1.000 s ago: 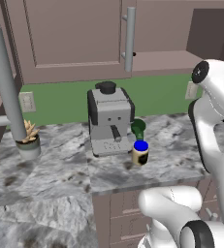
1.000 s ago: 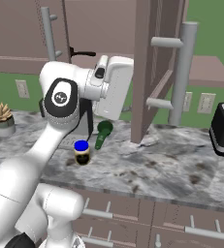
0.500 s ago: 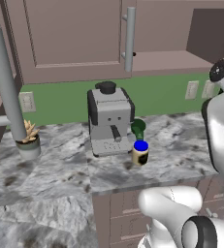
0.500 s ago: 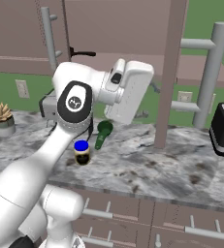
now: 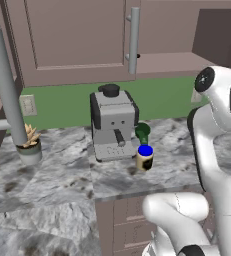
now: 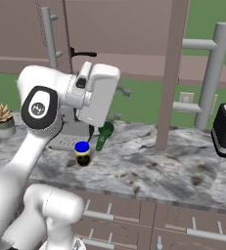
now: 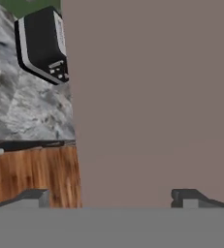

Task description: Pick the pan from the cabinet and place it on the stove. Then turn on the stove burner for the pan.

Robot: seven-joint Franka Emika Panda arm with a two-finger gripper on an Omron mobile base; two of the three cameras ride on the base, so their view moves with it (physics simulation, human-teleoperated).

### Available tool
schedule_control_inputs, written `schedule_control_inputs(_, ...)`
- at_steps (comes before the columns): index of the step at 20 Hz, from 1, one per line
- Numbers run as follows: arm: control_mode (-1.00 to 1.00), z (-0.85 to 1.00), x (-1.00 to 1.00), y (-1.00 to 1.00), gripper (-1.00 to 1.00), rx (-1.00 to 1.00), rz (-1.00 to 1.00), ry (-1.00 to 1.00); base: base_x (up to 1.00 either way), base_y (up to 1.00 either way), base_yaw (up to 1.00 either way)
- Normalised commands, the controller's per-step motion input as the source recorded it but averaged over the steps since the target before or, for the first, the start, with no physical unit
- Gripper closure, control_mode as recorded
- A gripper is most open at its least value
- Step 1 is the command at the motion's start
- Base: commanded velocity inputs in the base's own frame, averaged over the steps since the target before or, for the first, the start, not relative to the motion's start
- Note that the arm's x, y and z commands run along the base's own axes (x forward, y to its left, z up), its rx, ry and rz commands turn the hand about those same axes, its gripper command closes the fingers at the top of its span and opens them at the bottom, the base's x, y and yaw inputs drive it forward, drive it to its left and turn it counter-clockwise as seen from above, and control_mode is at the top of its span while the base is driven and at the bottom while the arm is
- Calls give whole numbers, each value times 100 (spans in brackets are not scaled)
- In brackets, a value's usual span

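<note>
Pincer (image 7: 112, 199) spread wide and empty, facing a flat mauve-brown cabinet door (image 7: 152, 97).
Shallow dark frying pan (image 6: 83, 53) up on the shelf of the mauve-brown wall cabinet (image 6: 134, 29), above the pincer, body hidden; long thin handle lying level, pointing outward. Probably rigid, bowl-heavy; best gripped across the handle near the bowl.
</note>
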Motion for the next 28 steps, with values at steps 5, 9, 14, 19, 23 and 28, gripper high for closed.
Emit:
schedule_control_inputs(5, -100, 4, -14, 100, -100, 0, 0, -14, 0, 0, 0)
schedule_control_inputs(9, -100, 8, -6, 100, -100, 0, 0, -19, 0, 0, 0)
schedule_control_inputs(14, -100, 5, -5, 100, -100, 0, 0, -26, 0, 0, 0)
schedule_control_inputs(19, -100, 6, -2, 100, -100, 2, 1, -26, 0, 0, 0)
schedule_control_inputs(23, -100, 10, 4, 87, -100, 12, 8, -24, 0, 0, 0)
schedule_control_inputs(28, -100, 6, 17, 63, -100, 16, 21, -26, 0, 0, 0)
